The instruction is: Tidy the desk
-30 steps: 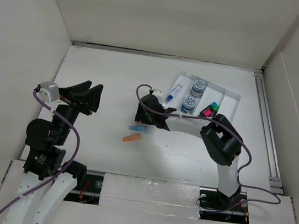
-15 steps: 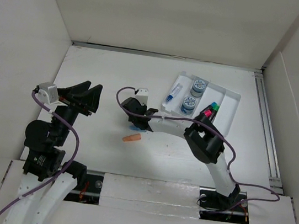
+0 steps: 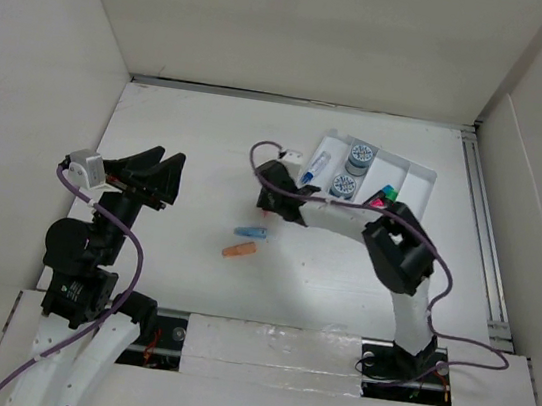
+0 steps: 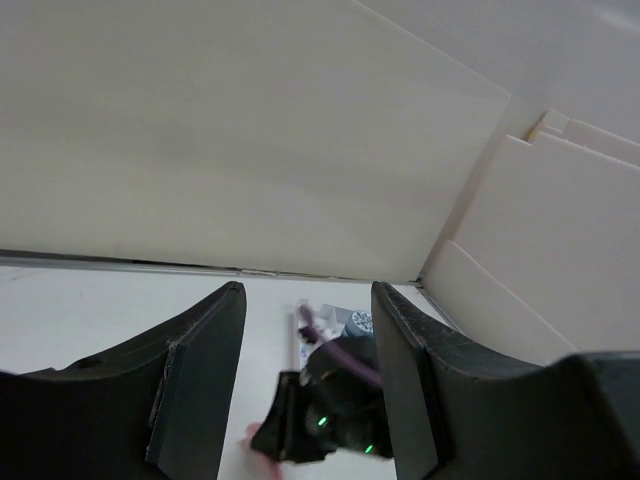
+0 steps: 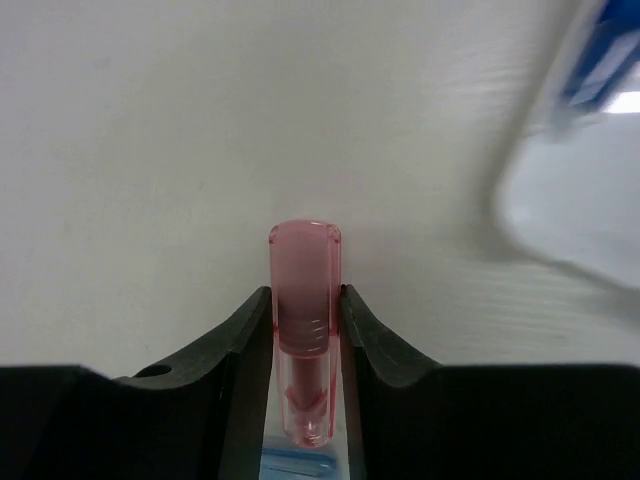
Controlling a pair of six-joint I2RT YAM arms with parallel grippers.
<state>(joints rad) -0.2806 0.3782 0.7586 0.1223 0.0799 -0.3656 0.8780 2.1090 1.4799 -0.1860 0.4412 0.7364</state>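
The white desk (image 3: 190,131) carries a blue cap (image 3: 250,231) and an orange cap (image 3: 238,251) near its middle. My right gripper (image 3: 267,209) is above and right of them, shut on a translucent pink cap (image 5: 304,300). The cap stands upright between the fingers (image 5: 245,345) in the right wrist view, with a blue piece (image 5: 300,465) below it. My left gripper (image 3: 159,175) hovers over the left of the desk, open and empty. In the left wrist view its fingers (image 4: 200,380) frame the right arm's wrist (image 4: 330,415).
A white ribbed tray (image 3: 414,188) stands at the back right. It holds a blue-and-white tube (image 3: 314,169), two round jars (image 3: 360,155) and green and pink markers (image 3: 381,198). The tray's blurred edge (image 5: 570,200) shows in the right wrist view. White walls enclose the desk.
My right gripper swung left over the caps, then came back right toward the tray with the pink cap in it. The left arm has not moved.
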